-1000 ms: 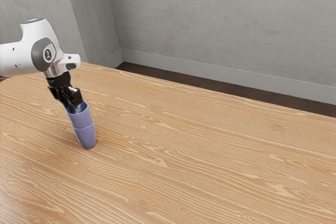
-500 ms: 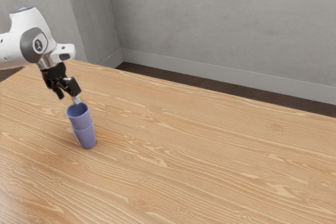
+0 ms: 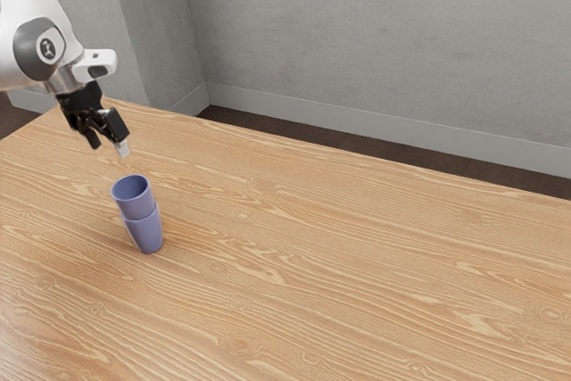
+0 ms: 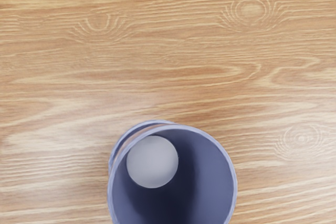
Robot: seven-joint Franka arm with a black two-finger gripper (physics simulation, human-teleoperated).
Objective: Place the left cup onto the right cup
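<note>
At the exterior view's left the hand point(image 3: 107, 138) hangs in the air above the cups and slightly toward that view's left of them. Its two fingers are spread with nothing between them, touching neither cup. Just below, the upper cup point(image 3: 132, 194) sits nested in the lower cup point(image 3: 148, 233), both lavender-blue and mouth up, with only the lower one standing on the tabletop point(image 3: 357, 256). The stack leans a little, its top tipped toward the exterior view's left. From the wrist camera, which looks straight down into the upper cup, a sliver of the lower cup's rim peeks out on one side, so the two are not quite concentric. By my reading the placing is done and the step in hand is the retreat after release. The next move calls for little more than a clean rise straight away from the stack, with no sideways sweep that might clip the leaning rim and topple it. Toward the exterior view's right the wood-grain tabletop runs on bare, with a strip of dark floor point(image 3: 401, 151), a pale baseboard point(image 3: 393, 124) and the grey wall point(image 3: 375, 33) beyond it. Nothing stands in the way of the arm.
</note>
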